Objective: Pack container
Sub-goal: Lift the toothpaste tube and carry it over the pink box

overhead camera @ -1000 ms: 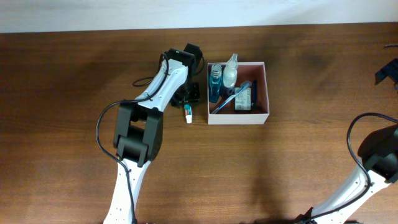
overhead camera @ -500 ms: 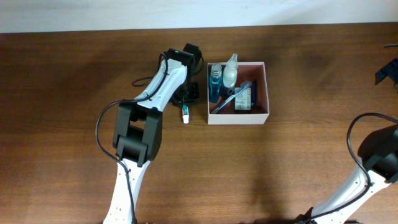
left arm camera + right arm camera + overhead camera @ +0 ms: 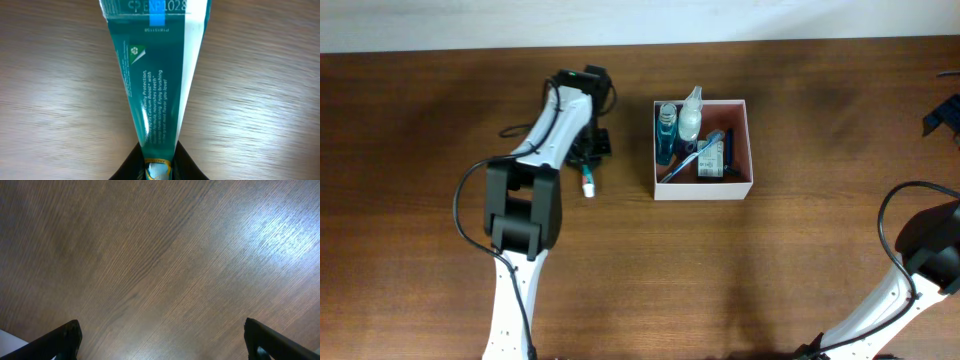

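Here the left hand (image 3: 591,160) clamps a toothpaste tube (image 3: 587,182), the container (image 3: 741,130) lying apart to its right.

The tube (image 3: 150,85) is teal, white-striped; the container (image 3: 705,191) has white walls and reddish-brown inside.

left arm (image 3: 548,130): white links, black joints | black cable (image 3: 470,195) | left claw (image 3: 159,156): black

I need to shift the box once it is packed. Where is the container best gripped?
Probably pinch the container by its right wall, coming from above. The wall is thin and upright, and the bottles and toothbrush crowd the left and middle, leaving that wall's inner side bare.
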Controlling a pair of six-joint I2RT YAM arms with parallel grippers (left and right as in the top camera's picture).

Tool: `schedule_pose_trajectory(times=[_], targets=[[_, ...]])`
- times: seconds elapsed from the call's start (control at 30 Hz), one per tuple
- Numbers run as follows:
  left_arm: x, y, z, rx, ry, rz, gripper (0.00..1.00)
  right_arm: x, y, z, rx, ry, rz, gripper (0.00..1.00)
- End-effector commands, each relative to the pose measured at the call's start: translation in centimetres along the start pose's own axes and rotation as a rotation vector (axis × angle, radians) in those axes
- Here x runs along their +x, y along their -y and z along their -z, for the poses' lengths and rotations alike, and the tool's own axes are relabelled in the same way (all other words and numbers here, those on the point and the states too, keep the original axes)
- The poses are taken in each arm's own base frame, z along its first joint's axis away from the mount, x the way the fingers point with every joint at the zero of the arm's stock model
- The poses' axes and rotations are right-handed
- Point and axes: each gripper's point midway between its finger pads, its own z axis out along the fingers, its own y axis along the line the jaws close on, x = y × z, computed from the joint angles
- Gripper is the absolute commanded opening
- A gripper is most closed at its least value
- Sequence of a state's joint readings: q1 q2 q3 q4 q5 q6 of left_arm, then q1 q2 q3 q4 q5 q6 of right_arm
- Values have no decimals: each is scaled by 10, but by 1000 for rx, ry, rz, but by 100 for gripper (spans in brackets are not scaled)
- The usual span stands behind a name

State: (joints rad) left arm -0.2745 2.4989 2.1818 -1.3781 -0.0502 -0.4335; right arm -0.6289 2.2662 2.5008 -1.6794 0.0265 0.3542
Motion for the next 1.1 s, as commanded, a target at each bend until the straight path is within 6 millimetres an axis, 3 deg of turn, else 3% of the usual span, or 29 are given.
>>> schedule_pose_trajectory(times=[0.0,0.2,0.43,0.6,0.77,1.07], targets=[[-25,-17,26,-27,89,-4,16,0,3,-5,19,-8,10,99],[-41,-21,92,22,207,13,16,0,3,-5,19,-8,10,99],[-45,-22,186,121,423,28,18,0,3,-5,19,-7,10,99],[-32,3,252,286,582,-49,17,0,3,-5,19,-8,9,99],[-10,35,284,345,655,-122,18,0,3,-5,19,-8,10,99],[42,119,293,382,677,-342,18,0,3,-5,19,-8,9,99]])
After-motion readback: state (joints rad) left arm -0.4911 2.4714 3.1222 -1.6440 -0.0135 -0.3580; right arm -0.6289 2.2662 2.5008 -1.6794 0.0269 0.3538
